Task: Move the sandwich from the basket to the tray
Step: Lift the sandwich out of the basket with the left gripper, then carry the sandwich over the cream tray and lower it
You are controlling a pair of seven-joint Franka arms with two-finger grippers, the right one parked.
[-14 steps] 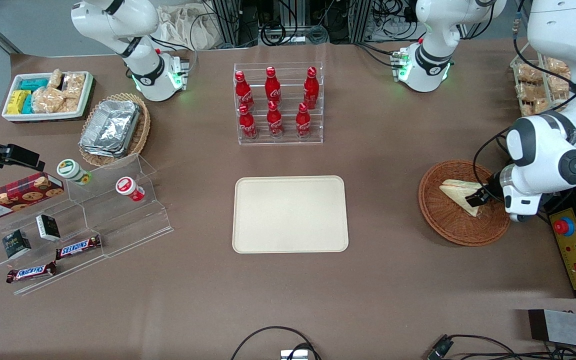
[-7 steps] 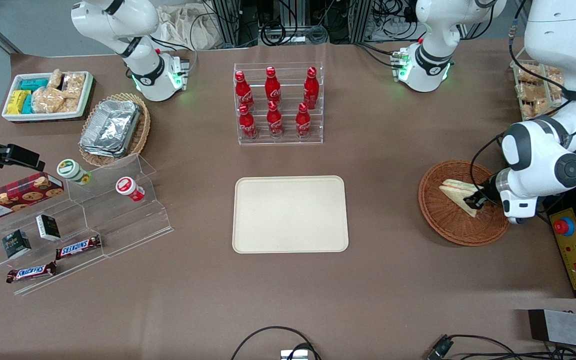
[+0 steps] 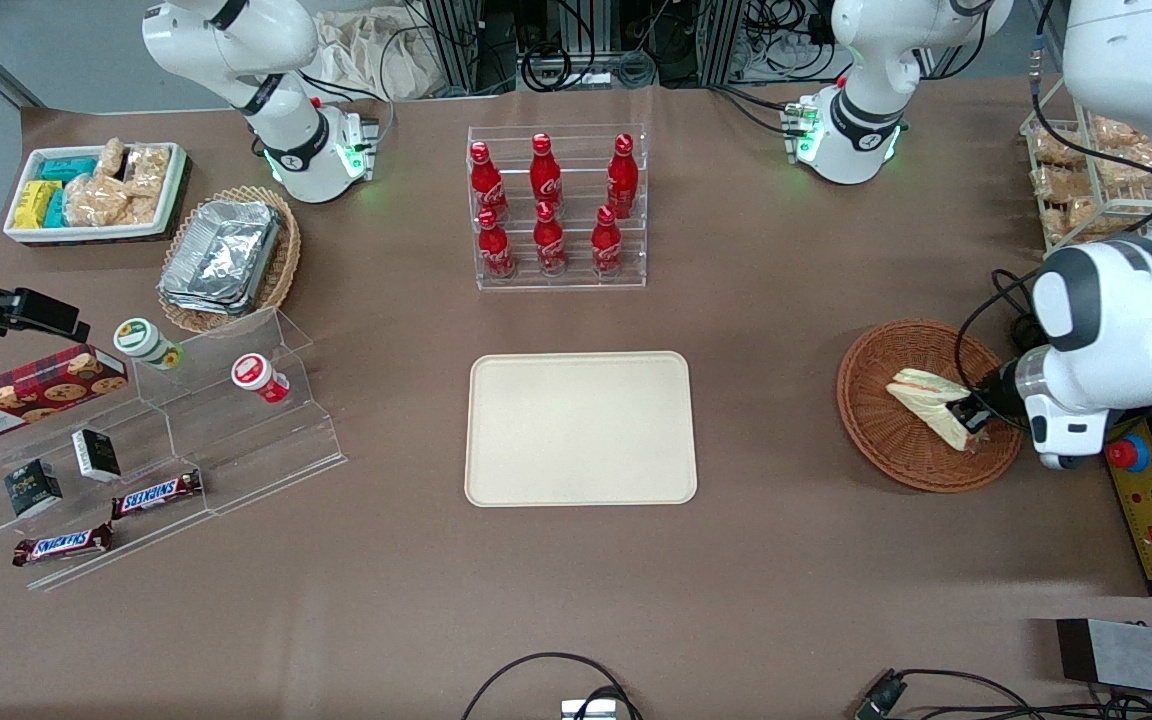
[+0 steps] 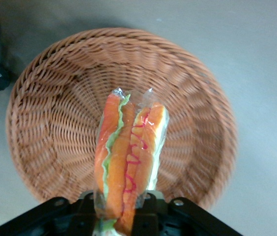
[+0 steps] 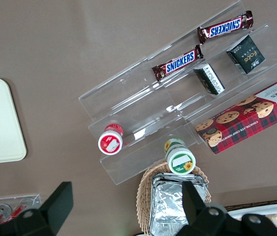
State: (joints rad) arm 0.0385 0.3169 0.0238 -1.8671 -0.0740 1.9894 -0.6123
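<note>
Over basket — tool grips sandwich.

A brown table carries everything. The cream tray lies flat near its middle, with a clear rack of red bottles farther from the front camera. The round basket sits toward the working arm's end, where the claw grips the sandwich over it. Clear stepped shelves stand toward the parked arm's end.

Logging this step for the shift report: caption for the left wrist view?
Gripper shut on the wrapped sandwich, held above the round wicker basket.
</note>
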